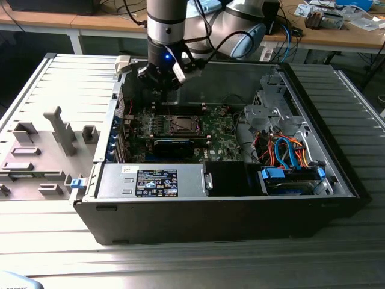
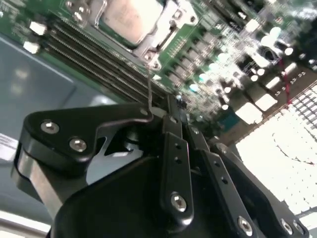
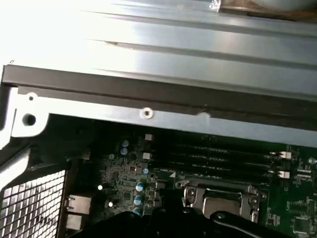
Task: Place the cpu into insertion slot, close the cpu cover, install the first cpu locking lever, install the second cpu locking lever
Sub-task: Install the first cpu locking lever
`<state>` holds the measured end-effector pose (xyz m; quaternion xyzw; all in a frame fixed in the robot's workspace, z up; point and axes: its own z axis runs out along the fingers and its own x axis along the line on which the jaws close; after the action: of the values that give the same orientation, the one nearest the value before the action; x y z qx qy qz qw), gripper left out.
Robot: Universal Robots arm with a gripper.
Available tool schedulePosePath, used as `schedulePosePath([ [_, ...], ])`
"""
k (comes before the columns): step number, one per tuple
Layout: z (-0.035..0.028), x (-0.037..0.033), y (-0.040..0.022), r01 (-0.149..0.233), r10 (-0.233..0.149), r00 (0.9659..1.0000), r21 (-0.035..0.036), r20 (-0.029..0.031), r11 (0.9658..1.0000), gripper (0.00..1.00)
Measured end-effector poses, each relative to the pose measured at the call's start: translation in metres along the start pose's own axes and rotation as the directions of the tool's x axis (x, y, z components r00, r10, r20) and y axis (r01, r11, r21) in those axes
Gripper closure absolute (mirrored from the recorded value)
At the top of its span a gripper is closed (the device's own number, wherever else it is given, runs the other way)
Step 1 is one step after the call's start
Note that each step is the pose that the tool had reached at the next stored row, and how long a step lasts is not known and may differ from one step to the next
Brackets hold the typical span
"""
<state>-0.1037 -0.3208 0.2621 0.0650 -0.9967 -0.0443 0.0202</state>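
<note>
The arm (image 1: 165,24) is silver-grey with black bands and cables, ending in a black, silver-screwed gripper (image 2: 179,106)

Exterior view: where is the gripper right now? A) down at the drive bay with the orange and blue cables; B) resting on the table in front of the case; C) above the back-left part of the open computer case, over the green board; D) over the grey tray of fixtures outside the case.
C: the gripper hangs inside the open computer case, above the green board and behind the insertion slot.
</note>
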Motion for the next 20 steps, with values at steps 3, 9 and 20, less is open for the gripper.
schedulePosePath([
  [3,-0.0008,-0.0158,-0.0021,-0.001,0.001,0.9999,-0.0112,-0.0118,0.9999,0.89],
  [9,0.0001,-0.0394,-0.0053,-0.003,0.002,0.9993,-0.0269,-0.0368,0.9996,0.89],
  [20,0.0175,-0.0541,-0.0057,-0.003,0.002,0.9989,-0.0305,-0.0468,0.9995,0.89],
])
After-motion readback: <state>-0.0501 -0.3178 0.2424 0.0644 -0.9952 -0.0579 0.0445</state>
